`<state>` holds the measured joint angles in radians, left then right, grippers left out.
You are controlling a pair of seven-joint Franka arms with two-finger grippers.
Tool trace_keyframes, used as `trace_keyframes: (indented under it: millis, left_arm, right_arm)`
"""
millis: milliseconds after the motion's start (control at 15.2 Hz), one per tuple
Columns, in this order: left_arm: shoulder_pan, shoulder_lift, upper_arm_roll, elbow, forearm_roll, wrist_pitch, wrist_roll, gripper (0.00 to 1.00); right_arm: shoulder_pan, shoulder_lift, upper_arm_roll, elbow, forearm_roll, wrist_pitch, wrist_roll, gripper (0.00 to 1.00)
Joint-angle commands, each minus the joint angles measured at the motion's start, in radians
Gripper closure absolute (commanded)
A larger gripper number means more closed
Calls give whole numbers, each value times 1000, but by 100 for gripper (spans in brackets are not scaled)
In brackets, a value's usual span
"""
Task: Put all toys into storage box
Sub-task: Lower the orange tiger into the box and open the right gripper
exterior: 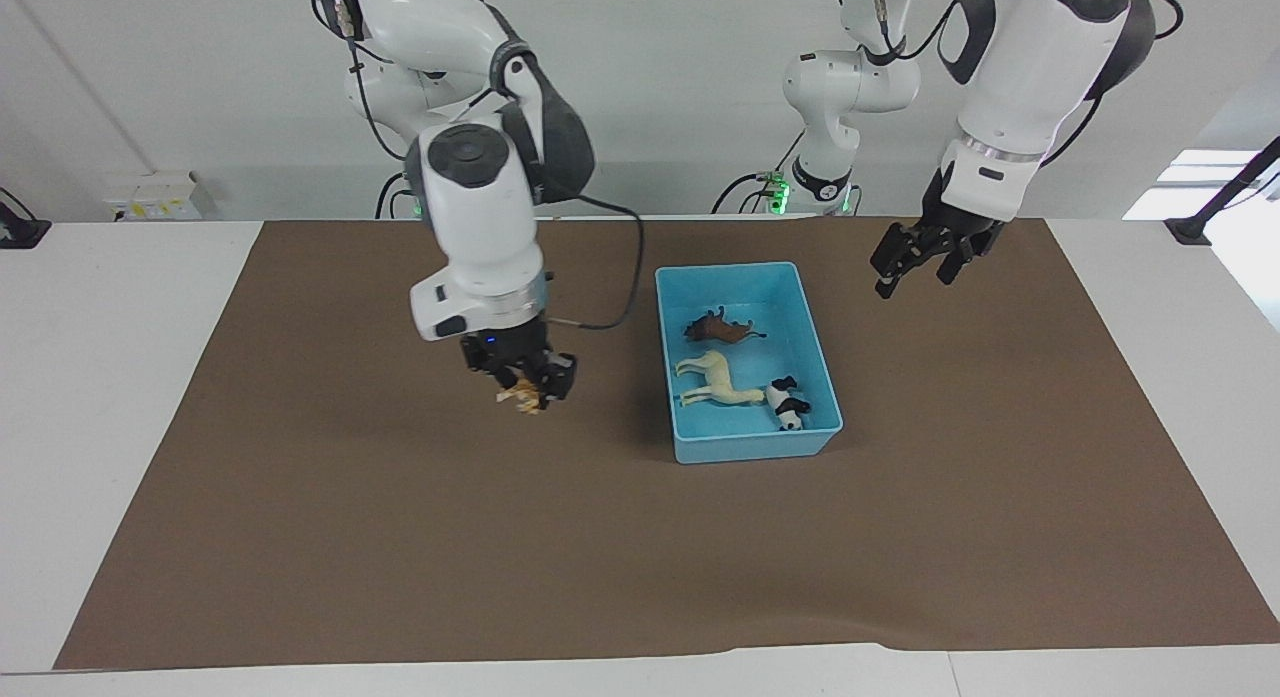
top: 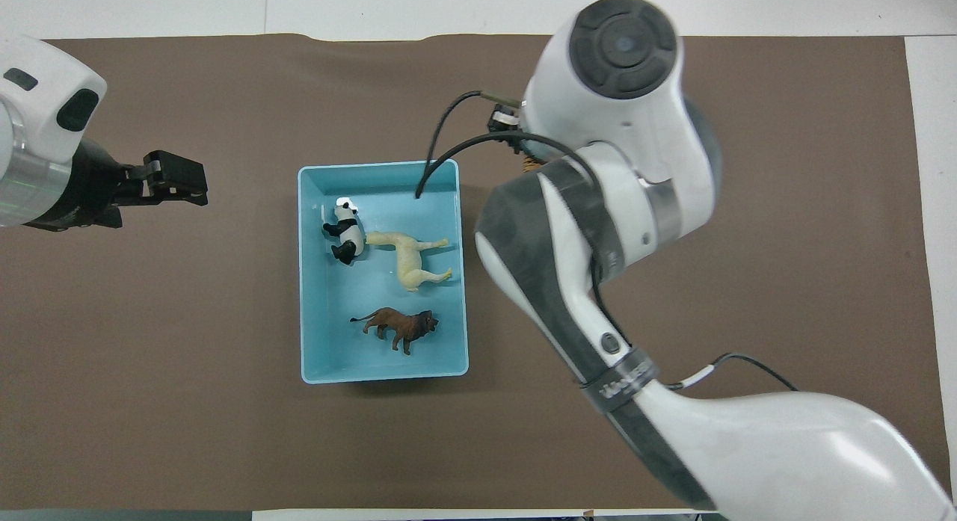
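The right gripper (exterior: 527, 382) is hanging over the brown mat (exterior: 400, 537) beside the blue box (exterior: 745, 443), clamped on the orange tiger (exterior: 520, 397), while the left gripper (exterior: 925, 260), fingers apart, is drawing back over the mat (the brown animal (exterior: 718, 328), cream llama (exterior: 715, 379) and panda (exterior: 788, 404) are lying in the box).

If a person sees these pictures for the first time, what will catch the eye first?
First, the light blue storage box in the middle of the brown mat, with the cream llama, the dark brown animal and the panda lying in it. Next, the right gripper, up over the mat beside the box, holding the orange tiger. The left gripper draws back open over the mat toward the left arm's end.
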<state>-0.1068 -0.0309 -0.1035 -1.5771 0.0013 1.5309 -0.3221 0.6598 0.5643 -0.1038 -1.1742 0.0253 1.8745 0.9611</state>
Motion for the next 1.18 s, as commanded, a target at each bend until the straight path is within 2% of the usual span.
trace_keyframes:
  millis: [0,132,263,329,395,658,855,921,1118]
  left_arm:
    - [21,-41,2,-10,17,-110,93,0]
    - [41,-92,2,-62,17,-138,130,0]
    - [45,-121,2,-95,17,-135,138,0]
    - [56,-116,4,-89,16,-111,155,0]
    - [64,-104,7,-75,6,-80,205,0]
    - [70,-67,7,-41,3,-91,248,0]
    - [75,-6,8,21,5,-112,248,0]
    - [73,15,8,49,3,-127,248,0]
    - [75,2,16,37,3,-115,248,0]
  right_arm:
    - [90,106,-14,110,1,-9,62,100]
    - [165,155,-14,102,-10,43,120,100]
    - [198,148,-13,33,-21,94,159,100]
    - [201,143,-13,18,-24,92,163,47]
    - [201,140,-14,16,-22,78,166,0]
    - [163,111,-20,28,-16,45,163,0]
    - [66,27,-20,19,-11,11,130,0]
    - [26,-12,-20,18,-10,-18,84,0]
    - [-109,-96,-20,15,-8,-101,-153,0]
